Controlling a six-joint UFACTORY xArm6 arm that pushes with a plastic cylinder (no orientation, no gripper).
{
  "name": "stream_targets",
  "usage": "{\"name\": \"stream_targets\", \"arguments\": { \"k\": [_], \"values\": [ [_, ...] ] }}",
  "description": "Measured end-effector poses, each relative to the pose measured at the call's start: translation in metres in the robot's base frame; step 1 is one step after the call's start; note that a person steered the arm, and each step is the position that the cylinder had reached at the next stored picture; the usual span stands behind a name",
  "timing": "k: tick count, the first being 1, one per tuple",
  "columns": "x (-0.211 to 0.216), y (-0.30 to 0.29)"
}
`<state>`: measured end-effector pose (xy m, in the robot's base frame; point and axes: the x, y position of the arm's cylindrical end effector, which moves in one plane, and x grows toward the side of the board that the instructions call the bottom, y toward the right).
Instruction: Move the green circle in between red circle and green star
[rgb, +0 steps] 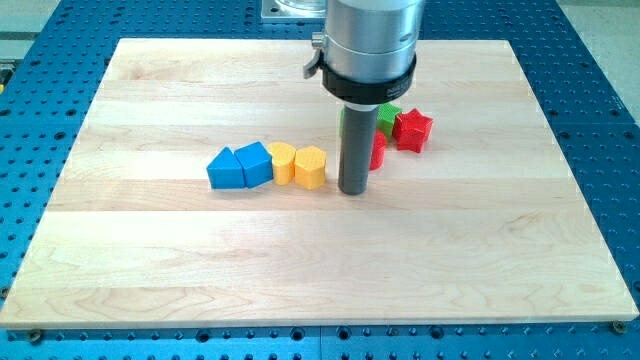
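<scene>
My tip (352, 190) rests on the wooden board (300, 260), just right of the yellow blocks. A red block (378, 150), likely the red circle, shows partly behind the rod on its right. A green block (388, 117) sits above it, half hidden by the arm's body; its shape is unclear. A thin green sliver (342, 124) shows at the rod's left edge; the rest is hidden behind the rod. A red star (413, 130) lies to the right of the green block.
A row of blocks lies left of my tip: a blue triangle (224, 170), a blue block (255, 163), a yellow block (282, 162) and a yellow hexagon (311, 167), the last close to the rod.
</scene>
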<state>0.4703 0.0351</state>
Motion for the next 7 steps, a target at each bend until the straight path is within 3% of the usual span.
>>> {"name": "stream_targets", "arguments": {
  "k": [4,7],
  "values": [
    [-0.101,-0.028],
    [-0.12,0.002]
  ]
}}
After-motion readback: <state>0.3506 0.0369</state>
